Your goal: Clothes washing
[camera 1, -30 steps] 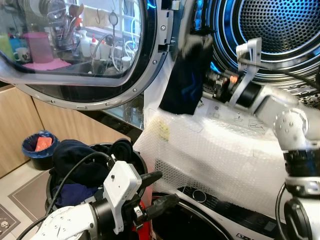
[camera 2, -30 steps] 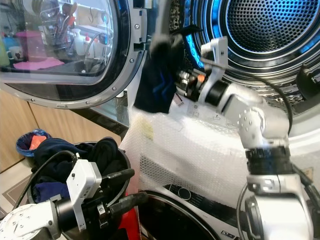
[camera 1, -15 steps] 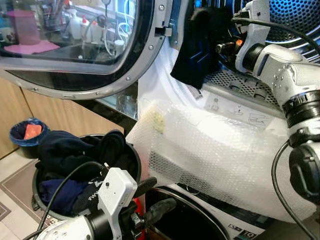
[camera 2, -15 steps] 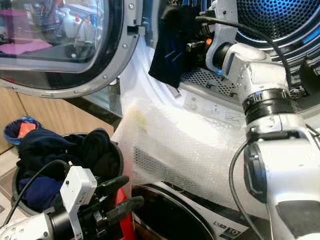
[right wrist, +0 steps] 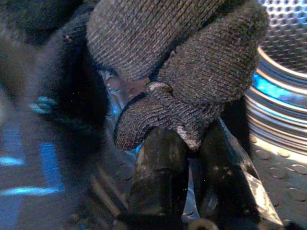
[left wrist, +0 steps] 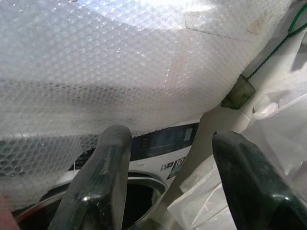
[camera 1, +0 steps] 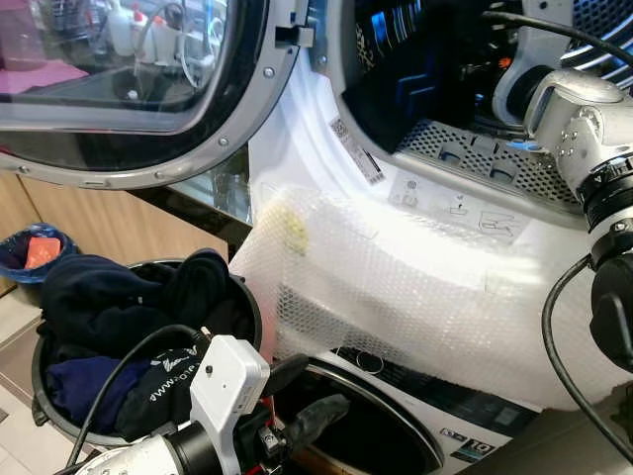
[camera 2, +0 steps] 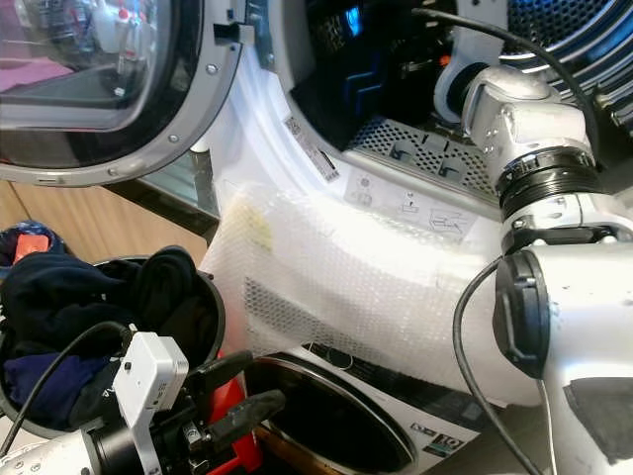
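A dark garment [camera 1: 394,87] with blue markings hangs just inside the open drum [camera 2: 396,59] of the upper machine. My right arm [camera 1: 574,104] reaches into the drum. In the right wrist view my right gripper [right wrist: 189,143] is shut on the garment's grey knit cloth [right wrist: 172,57], which bunches over its fingers [right wrist: 158,172]. A black basket [camera 1: 247,297] full of dark clothes [camera 1: 109,307] stands low on the left. My left gripper [camera 1: 321,388] hovers beside the basket, open and holding nothing. Its fingers [left wrist: 103,177] stand wide apart before the bubble wrap.
The round glass door [camera 1: 148,99] is swung open to the left. Bubble wrap [camera 1: 415,277] covers the upper machine's front panel. Below it is a second machine's dark round door [camera 2: 336,416]. A small blue bin [camera 1: 30,257] stands on the floor at far left.
My right gripper has carried the garment from the drum's rim into the opening. The head camera has shifted, so the scene sits higher and closer. The left gripper stays open.
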Controlling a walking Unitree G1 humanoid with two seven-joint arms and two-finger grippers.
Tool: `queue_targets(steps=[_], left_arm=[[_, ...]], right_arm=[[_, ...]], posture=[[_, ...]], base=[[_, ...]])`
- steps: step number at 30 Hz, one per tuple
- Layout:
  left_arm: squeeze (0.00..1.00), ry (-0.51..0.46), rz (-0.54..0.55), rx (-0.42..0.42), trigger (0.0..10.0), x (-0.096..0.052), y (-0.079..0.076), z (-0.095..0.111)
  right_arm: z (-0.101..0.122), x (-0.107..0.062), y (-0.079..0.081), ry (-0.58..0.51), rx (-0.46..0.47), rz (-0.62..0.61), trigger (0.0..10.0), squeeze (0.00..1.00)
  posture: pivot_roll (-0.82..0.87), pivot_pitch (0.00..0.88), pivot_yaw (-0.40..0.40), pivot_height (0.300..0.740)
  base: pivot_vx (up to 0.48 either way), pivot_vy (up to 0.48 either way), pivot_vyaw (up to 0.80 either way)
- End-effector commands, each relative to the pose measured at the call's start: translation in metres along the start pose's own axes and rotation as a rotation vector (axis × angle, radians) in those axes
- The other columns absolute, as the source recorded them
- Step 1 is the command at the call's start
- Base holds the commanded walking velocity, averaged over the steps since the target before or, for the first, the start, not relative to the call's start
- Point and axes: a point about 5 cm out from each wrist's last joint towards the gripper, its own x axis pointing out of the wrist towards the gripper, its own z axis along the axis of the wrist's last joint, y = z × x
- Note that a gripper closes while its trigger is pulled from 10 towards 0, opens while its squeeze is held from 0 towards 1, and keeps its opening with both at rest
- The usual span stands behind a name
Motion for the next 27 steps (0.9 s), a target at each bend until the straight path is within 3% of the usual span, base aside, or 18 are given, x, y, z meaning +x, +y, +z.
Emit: queue_targets(steps=[1,4,13,17,22,27], left_arm=[[0.0,0.0,-0.009,0.003,10.0,0.0,-0.003,0.003],[0.0,-0.003,-0.015,-0.001,10.0,0.002,-0.004,0.004],[0.0,-0.011,-0.001,-0.012,10.0,0.003,-0.004,0.005],[0.0,-0.016,0.012,-0.023,10.0,0.004,-0.004,0.006],[0.0,-0.016,0.022,-0.031,10.0,0.003,-0.005,0.005],[0.0,-0.017,0.035,-0.044,10.0,0.002,-0.006,0.005]], right_arm=[[0.019,0.001,0.008,-0.06,0.004,-0.052,10.0,0.0],[0.023,0.004,0.018,-0.081,0.015,-0.123,10.0,0.0],[0.025,0.005,0.018,-0.114,0.056,-0.295,10.0,0.0],[0.024,-0.001,0.002,-0.109,0.042,-0.482,10.0,0.0],[0.025,-0.004,-0.007,-0.136,0.056,-0.537,10.0,0.0],[0.023,-0.01,-0.026,-0.14,-0.039,-0.609,10.0,0.0]], posture=[[0.15,0.129,-0.166,0.74],[0.14,0.135,-0.166,0.74],[0.14,0.147,-0.172,0.74],[0.14,0.151,-0.178,0.74],[0.14,0.154,-0.182,0.74],[0.14,0.153,-0.182,0.74]], base=[[0.0,0.0,0.0],[0.0,0.0,0.0],[0.0,0.0,0.0],[0.0,0.0,0.0],[0.0,0.0,0.0],[0.0,0.0,0.0]])
